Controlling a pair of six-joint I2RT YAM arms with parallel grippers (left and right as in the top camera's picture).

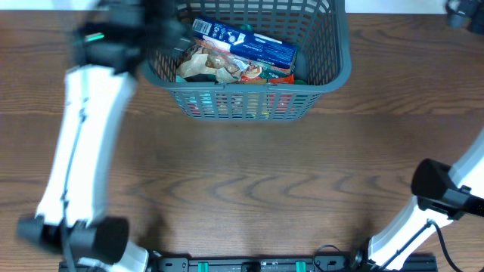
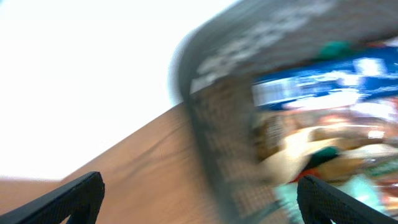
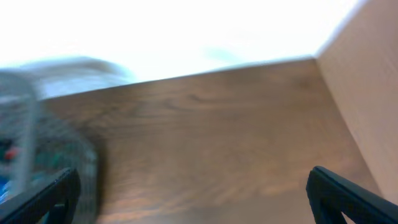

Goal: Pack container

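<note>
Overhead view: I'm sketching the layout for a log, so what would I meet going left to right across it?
left arm → dark grey slotted container → right arm

Brown wood-grain table (image 1: 249,174); black rail (image 1: 227,265) along near edge.

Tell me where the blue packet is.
In the overhead view, the blue packet lies on top of the other packets inside the container, at the table's far middle.
</note>
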